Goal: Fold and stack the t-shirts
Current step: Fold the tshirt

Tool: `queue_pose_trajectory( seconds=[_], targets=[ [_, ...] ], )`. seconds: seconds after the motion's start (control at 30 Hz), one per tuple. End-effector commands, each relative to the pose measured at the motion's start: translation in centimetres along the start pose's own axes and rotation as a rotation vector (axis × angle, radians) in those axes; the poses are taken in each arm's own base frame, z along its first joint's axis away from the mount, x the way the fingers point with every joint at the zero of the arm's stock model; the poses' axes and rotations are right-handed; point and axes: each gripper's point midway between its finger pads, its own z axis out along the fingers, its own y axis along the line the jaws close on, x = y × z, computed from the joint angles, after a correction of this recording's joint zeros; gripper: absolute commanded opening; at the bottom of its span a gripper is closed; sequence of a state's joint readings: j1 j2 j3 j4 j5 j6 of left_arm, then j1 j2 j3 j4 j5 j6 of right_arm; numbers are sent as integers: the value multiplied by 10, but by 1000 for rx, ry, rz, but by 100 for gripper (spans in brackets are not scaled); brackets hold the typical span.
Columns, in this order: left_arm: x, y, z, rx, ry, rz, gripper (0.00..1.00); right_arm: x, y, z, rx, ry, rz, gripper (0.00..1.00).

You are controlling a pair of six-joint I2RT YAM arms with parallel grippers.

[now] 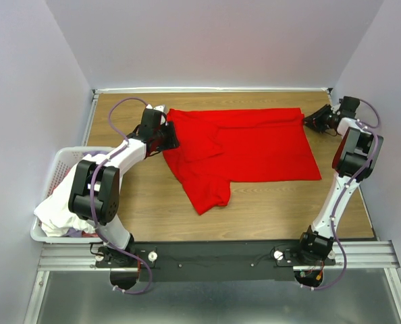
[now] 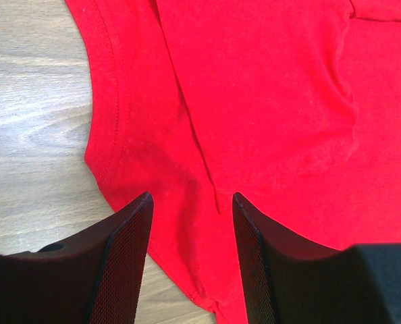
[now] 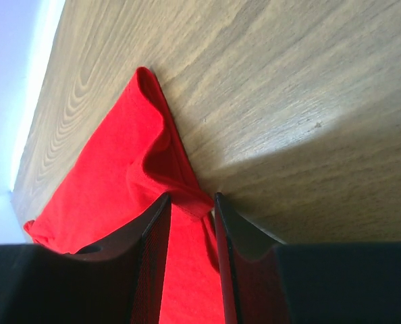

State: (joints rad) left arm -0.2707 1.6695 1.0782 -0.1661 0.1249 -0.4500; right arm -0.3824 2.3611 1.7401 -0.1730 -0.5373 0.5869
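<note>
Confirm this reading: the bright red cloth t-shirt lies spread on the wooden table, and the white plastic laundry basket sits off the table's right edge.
Wrong on one point: the white plastic laundry basket sits off the left edge of the wooden table, as the top external view shows. The bright red cloth t-shirt does lie spread on that table.

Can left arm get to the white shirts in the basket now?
Probably yes: the white shirts lie uncovered in the basket, right beside that arm, and the left gripper is open.
</note>
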Motion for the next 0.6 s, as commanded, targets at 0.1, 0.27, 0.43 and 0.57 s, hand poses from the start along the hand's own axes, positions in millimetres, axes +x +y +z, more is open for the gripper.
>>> queue_pose_trajectory(
  seconds=[0.1,0.27,0.43,0.57],
  targets=[
    [-9,-4,-4,-3,-22,1,59,19,-27,21,75,34,31,40],
    [-7,-3,-1,-3,-14,0,59,26,-21,19,57,55,21,40],
    [-7,-4,1,1,-12,0,59,29,-19,14,49,63,10,33],
    [-8,-5,1,4,-14,2,59,23,-12,10,42,49,0,17]
  ],
)
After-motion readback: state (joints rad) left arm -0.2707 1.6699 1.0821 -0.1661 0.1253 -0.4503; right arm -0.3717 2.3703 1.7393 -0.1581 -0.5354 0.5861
